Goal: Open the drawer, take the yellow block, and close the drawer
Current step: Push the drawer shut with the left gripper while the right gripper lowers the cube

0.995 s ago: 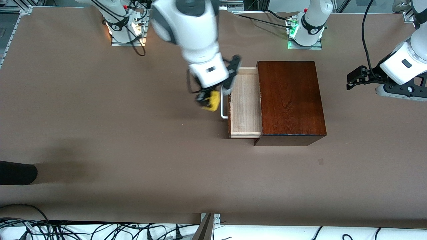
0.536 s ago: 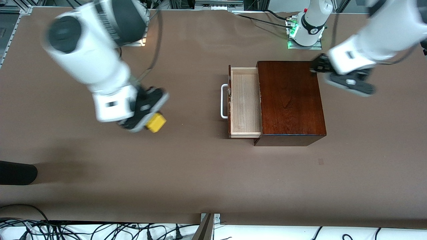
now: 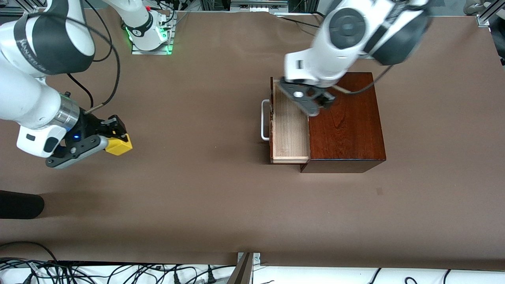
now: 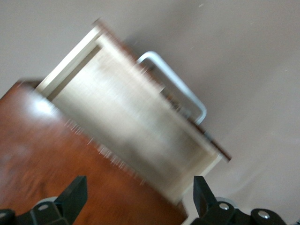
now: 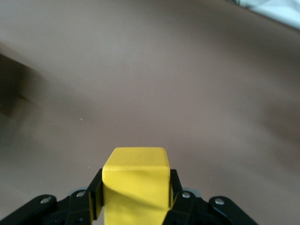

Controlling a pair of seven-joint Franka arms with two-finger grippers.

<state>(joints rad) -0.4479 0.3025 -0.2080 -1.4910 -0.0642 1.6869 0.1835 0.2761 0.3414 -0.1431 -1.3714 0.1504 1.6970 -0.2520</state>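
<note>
Block pinched in my right gripper over the table's right-arm end. Drawer is out of its box, empty. My left gripper, fingers spread wide, hovers above it; I should push squarely on the handle.

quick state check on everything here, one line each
drawer: pulled open, tray empty
yellow block: out of the drawer, gripped in the right hand
right hand: shut on the yellow block, over bare table at the right arm's end
left hand: open, over the drawer and wooden box
</note>
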